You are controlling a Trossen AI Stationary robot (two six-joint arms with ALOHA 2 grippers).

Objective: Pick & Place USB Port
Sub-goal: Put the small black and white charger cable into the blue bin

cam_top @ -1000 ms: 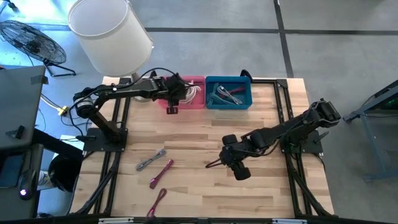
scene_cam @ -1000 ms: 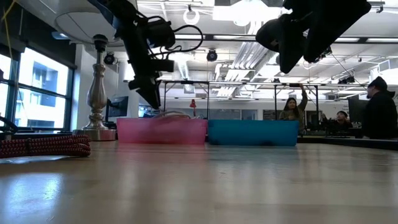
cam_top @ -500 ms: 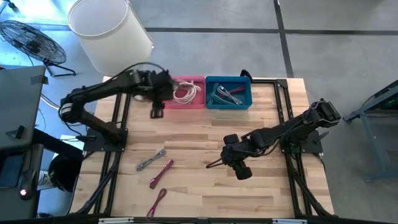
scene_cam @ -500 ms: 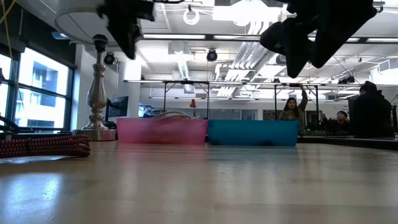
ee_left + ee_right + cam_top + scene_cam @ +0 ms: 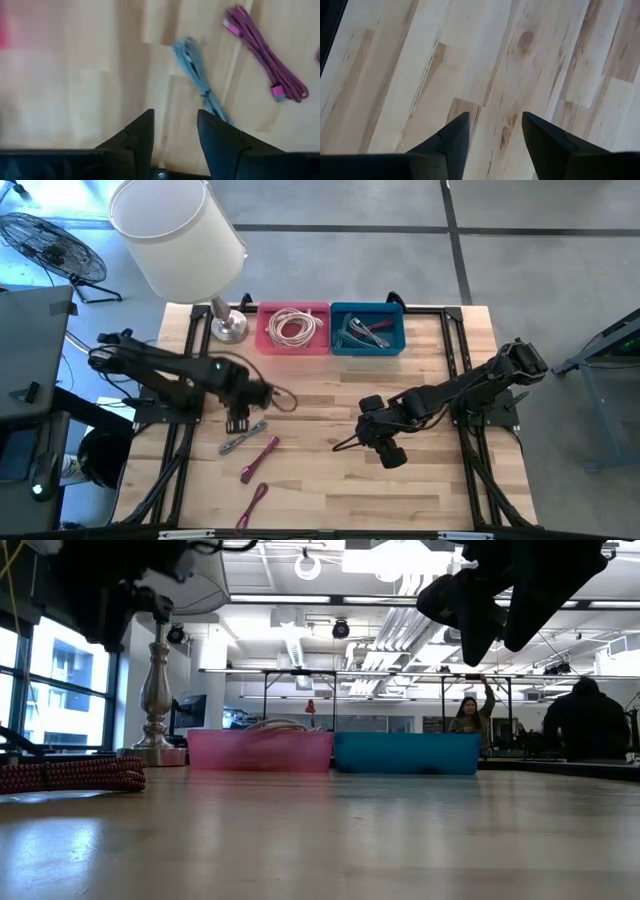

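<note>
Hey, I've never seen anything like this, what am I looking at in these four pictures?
Two robot arms work at a wooden table. One picture looks down from above, one looks level across the tabletop, and two come from cameras on the arms' wrists. The left hand hangs open and empty over a grey bundled cable, with two magenta cables nearby. The right hand waits open and empty over bare wood. At the back stand a pink bin holding a white cable, a blue bin holding more cables, and a lamp.
</note>
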